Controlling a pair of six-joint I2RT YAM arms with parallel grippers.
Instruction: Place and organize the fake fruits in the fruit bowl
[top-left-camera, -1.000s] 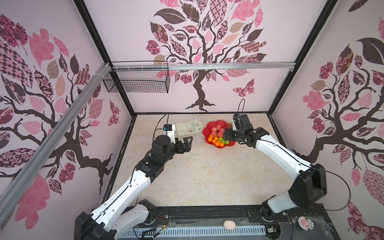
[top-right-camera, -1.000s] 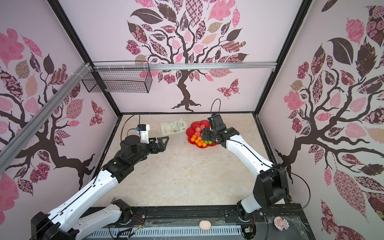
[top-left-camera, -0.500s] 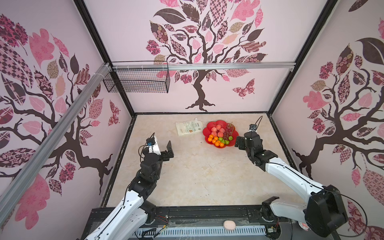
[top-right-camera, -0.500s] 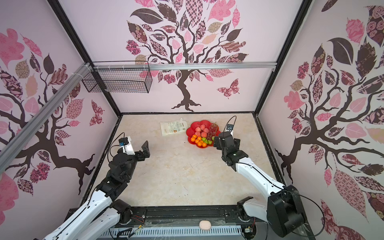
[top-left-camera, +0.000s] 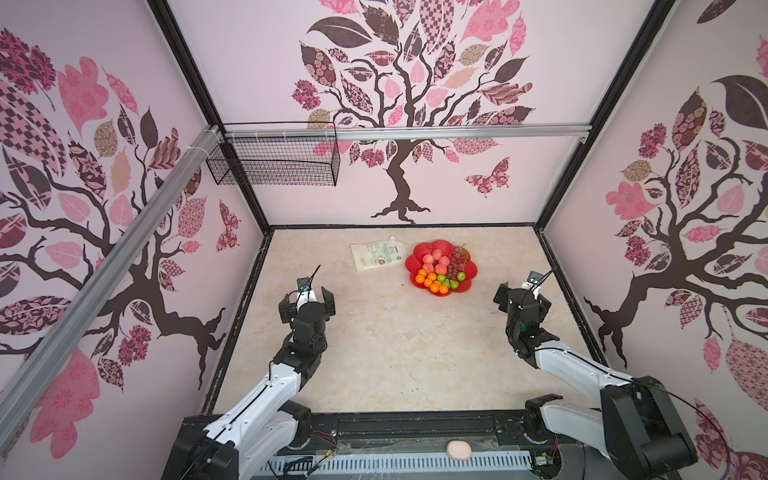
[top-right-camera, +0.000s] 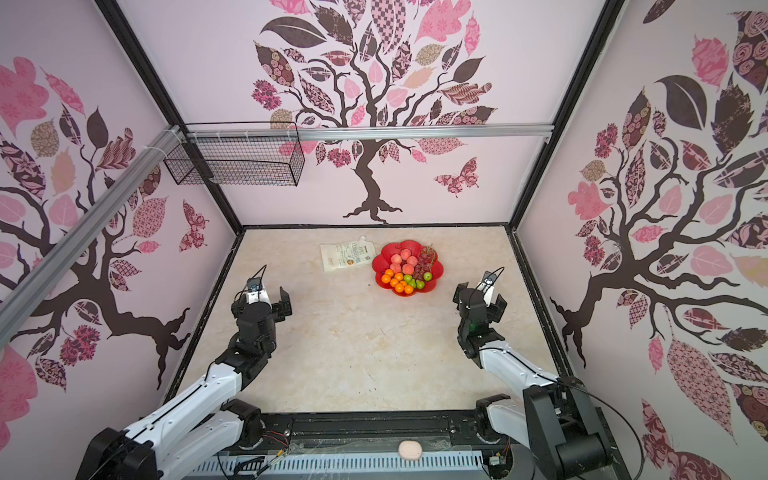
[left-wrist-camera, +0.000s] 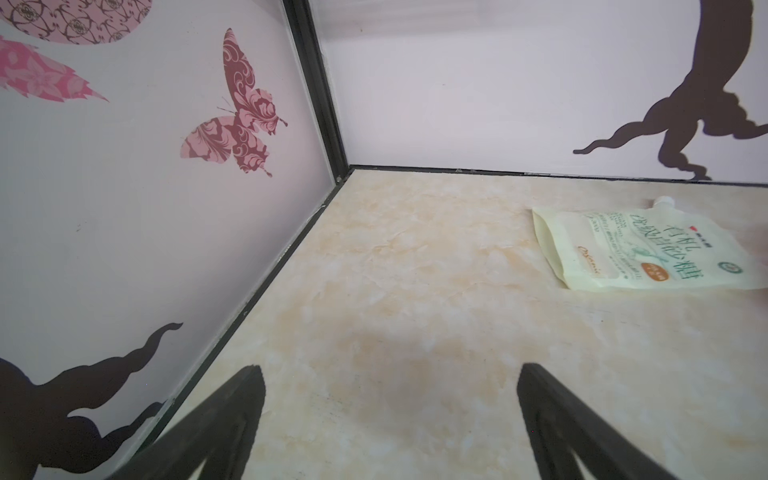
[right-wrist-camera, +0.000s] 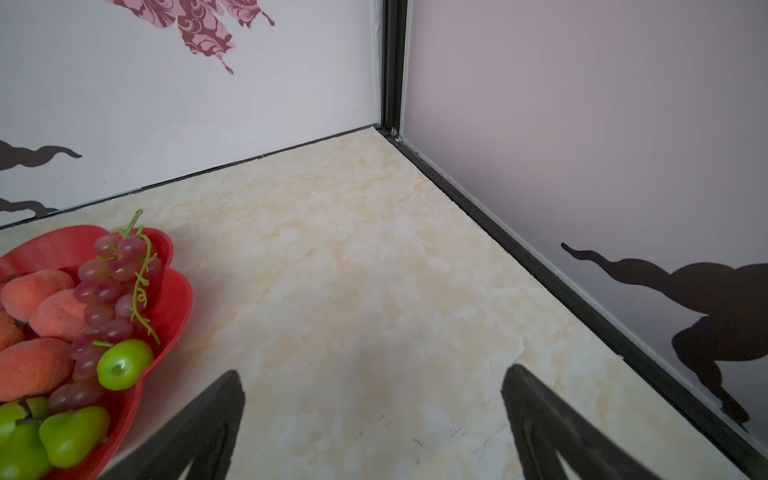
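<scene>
The left end effector (top-left-camera: 306, 300) hangs released above the bare counter (top-left-camera: 395, 353). A white printed pouch (top-left-camera: 377, 256) lies just beside the red fruit bowl (top-left-camera: 421, 251), which holds the fake fruits (top-left-camera: 436, 266). The right end effector (right-wrist-camera: 373, 370) hangs released and empty near the bowl.

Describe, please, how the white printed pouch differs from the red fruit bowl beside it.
The pouch is pale, flat and rectangular with a corner spout; the fruit bowl is glossy red with a scalloped petal rim. The pouch carries nothing; the fruit bowl holds peaches, tangerines, green fruits and grapes. Both rest side by side on the tabletop.
</scene>
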